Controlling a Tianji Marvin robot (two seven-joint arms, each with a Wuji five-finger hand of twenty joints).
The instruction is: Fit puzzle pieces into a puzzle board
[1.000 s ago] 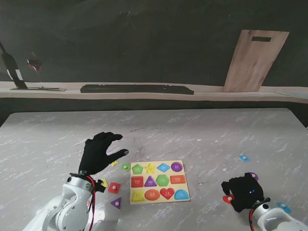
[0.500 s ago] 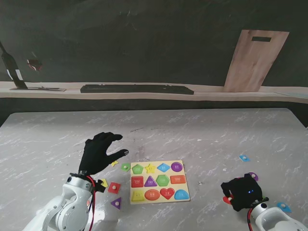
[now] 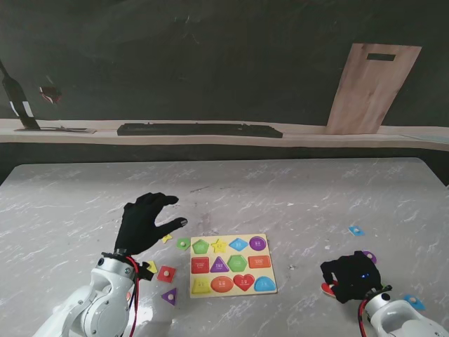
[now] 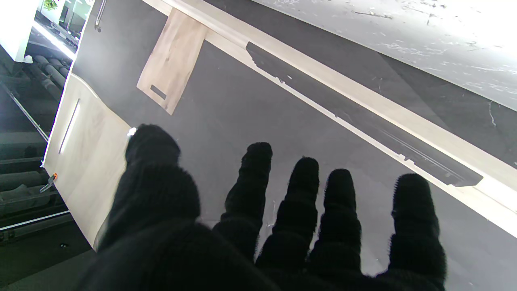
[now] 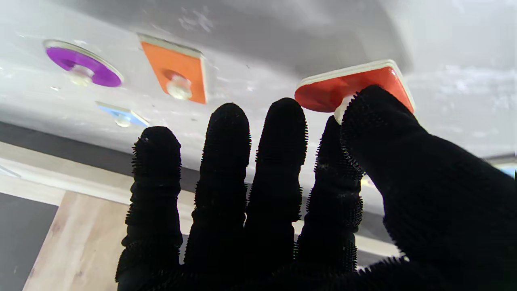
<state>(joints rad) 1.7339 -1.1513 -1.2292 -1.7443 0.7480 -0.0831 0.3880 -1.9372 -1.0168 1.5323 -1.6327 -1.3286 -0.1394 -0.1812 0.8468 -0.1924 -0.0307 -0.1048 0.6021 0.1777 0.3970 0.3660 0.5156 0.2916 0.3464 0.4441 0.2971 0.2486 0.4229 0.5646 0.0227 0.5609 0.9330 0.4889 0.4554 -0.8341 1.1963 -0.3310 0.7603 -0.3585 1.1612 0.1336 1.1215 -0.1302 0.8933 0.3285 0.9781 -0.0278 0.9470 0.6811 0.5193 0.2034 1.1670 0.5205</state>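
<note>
The yellow puzzle board lies in the middle of the table, its slots showing coloured shapes. My right hand rests low at the near right with a red piece held just off the table. In the right wrist view my thumb and index finger meet on the white knob of that red piece; the other fingers are stretched out. My left hand hovers open to the left of the board, fingers spread, holding nothing.
Loose pieces lie left of the board: a yellow star, green circle, red square, purple triangle. By my right hand are a purple circle, an orange piece and blue pieces.
My right hand has crept a little to the left with the red piece. The left hand has stayed still.
</note>
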